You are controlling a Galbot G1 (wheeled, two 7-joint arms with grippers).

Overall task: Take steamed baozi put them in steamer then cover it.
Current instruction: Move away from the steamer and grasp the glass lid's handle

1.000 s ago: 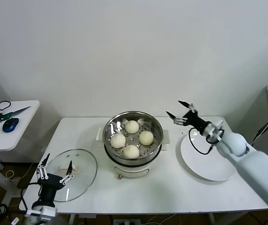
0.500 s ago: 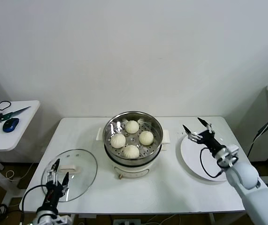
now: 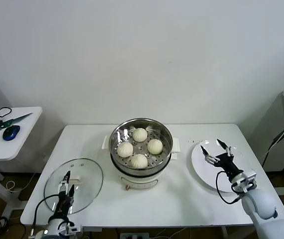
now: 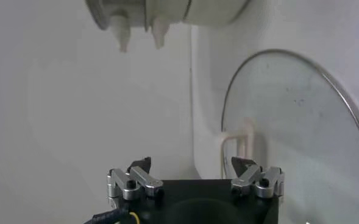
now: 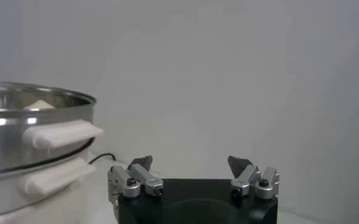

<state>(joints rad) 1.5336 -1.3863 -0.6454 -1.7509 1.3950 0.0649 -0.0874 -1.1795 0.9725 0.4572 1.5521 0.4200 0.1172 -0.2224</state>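
Note:
The steamer (image 3: 141, 130) stands mid-table on its white pot base, with four steamed baozi (image 3: 140, 134) lying in its perforated basket. The cover (image 3: 84, 174), a clear glass lid with a white handle (image 3: 76, 180), lies flat on the table to the steamer's left. My left gripper (image 3: 65, 185) hangs open and empty over the lid's near part. In the left wrist view it (image 4: 194, 164) faces the lid (image 4: 301, 128) and its handle (image 4: 240, 143). My right gripper (image 3: 216, 152) is open and empty over a white plate (image 3: 231, 185). The right wrist view shows this gripper (image 5: 190, 161) and the steamer (image 5: 21, 131) off to one side.
The empty white plate lies right of the steamer. A small side table (image 3: 2, 144) with a mouse and cables stands to the far left. The steamer's white side handles (image 5: 60, 134) stick out toward the right gripper. A wall closes off the back.
My right gripper has drawn back from beside the steamer to well above the white plate. My left gripper has turned and come down over the lid. Both stayed open.

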